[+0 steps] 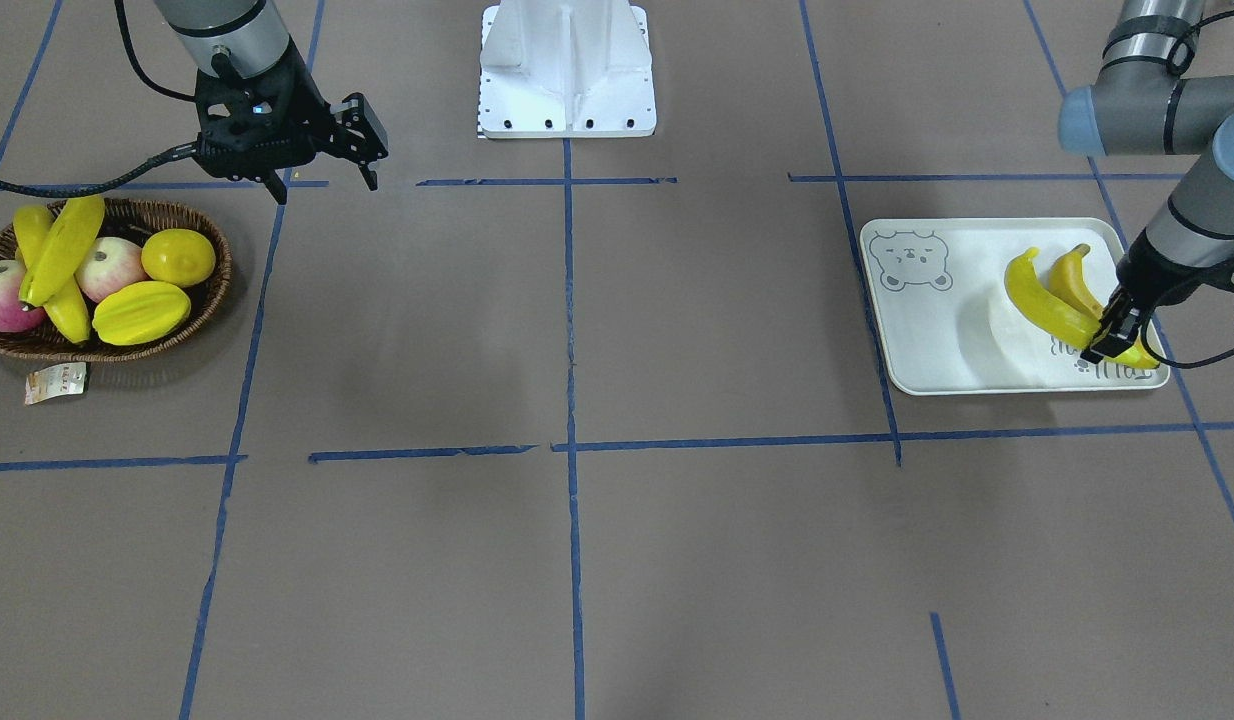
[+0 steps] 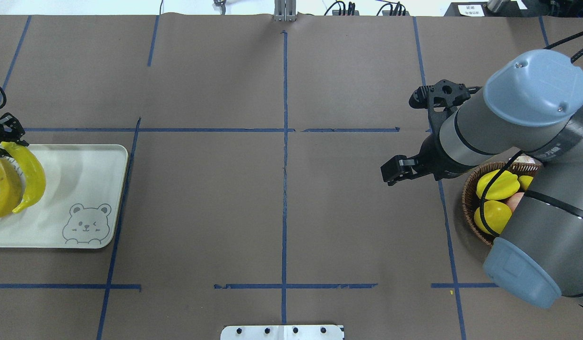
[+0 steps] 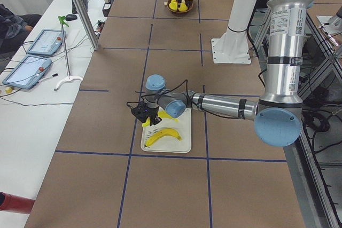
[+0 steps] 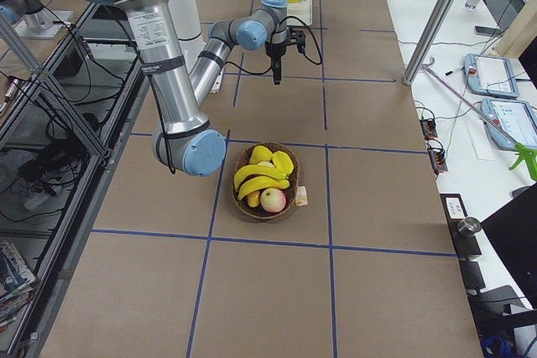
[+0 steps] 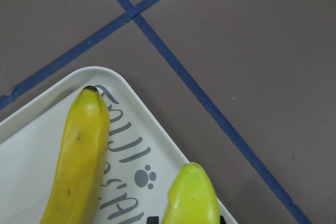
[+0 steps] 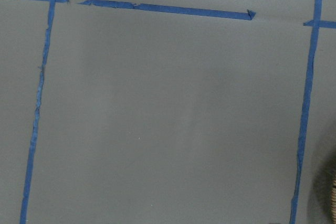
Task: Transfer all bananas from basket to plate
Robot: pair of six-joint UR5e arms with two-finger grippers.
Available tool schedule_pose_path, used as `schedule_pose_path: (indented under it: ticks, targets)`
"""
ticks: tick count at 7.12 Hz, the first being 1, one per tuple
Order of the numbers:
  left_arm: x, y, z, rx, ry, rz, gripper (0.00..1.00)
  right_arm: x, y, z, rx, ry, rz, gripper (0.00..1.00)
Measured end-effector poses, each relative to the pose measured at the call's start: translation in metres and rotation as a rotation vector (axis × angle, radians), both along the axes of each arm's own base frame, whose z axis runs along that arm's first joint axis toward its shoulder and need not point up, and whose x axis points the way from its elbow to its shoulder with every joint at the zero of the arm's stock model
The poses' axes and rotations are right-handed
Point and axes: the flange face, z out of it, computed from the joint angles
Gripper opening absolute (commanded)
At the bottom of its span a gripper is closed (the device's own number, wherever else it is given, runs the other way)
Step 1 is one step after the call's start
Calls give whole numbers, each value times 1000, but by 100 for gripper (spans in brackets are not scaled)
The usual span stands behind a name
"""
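Front-facing view: our left gripper [image 1: 1112, 340] clamps a banana [image 1: 1047, 305] on plate [image 1: 937, 335], 2nd banana [image 1: 1072, 280] at its 1 o'clock. Right gripper [image 1: 322, 183] spread, empty, at 1 o'clock of basket [image 1: 202, 315] w/ two bananas [image 1: 62, 250].

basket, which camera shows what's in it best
Front-facing view: the basket sits unblocked, all its fruit visible. Right side view shows it smaller. Overhead, the right arm covers most of it; left side view shows it tiny; right wrist catches only its edge.
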Motion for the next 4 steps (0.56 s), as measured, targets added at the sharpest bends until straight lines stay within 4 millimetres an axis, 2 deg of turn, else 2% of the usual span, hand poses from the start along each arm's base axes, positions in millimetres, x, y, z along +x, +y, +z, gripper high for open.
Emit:
schedule_pose_path:
  ticks: [1, 2, 4]
  targets:
    - [0, 2, 10, -1, 8, -12, 38, 1, 1, 0, 1, -1, 0, 100]
    - [1, 2, 20, 3, 14, -14, 99, 2, 2, 0, 1, -1, 0, 100]
    - [2, 0, 28, 8, 15, -11, 100, 2, 3, 0, 1, -1, -1, 100]
